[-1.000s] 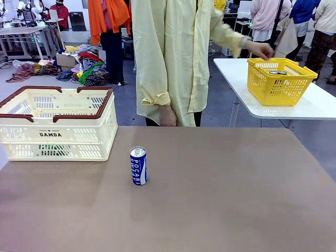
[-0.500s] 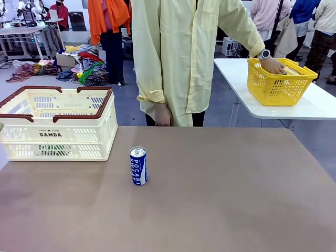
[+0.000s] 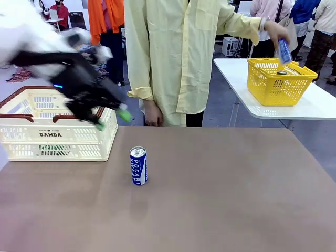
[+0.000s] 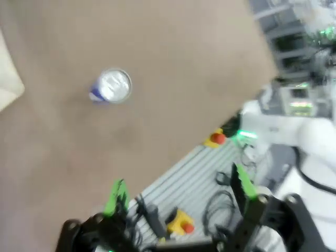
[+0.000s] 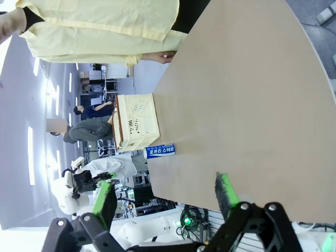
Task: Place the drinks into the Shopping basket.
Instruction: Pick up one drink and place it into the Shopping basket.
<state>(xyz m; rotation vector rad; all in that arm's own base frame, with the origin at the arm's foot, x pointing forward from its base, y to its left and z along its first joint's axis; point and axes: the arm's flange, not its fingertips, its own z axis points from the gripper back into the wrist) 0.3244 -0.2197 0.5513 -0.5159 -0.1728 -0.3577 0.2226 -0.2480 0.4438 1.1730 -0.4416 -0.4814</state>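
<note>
A slim blue-and-white "POCARI" can [image 3: 138, 165] stands upright on the brown table, right of the Shopping basket [image 3: 55, 123], a cream slotted crate with a red-brown rim. Something green [image 3: 52, 150] shows through the crate's lower slots. My left gripper [image 3: 111, 119] is blurred, open and empty, hanging over the crate's right end, up and left of the can. In the left wrist view the can's top [image 4: 113, 86] lies far ahead of that open gripper [image 4: 181, 189]. The right wrist view shows the can [image 5: 159, 151] and crate [image 5: 135, 123] beyond my open, empty right gripper [image 5: 165, 194].
A person in a pale yellow shirt [image 3: 173, 58] stands at the table's far edge. Their raised hand holds a small blue can [image 3: 284, 51] above a yellow mesh basket [image 3: 281, 79] on a white side table [image 3: 315, 105]. Wide bare tabletop lies right of the can.
My left arm has swung into the front view, over the crate's right end. The person's hand has risen out of the yellow basket holding a blue can.
</note>
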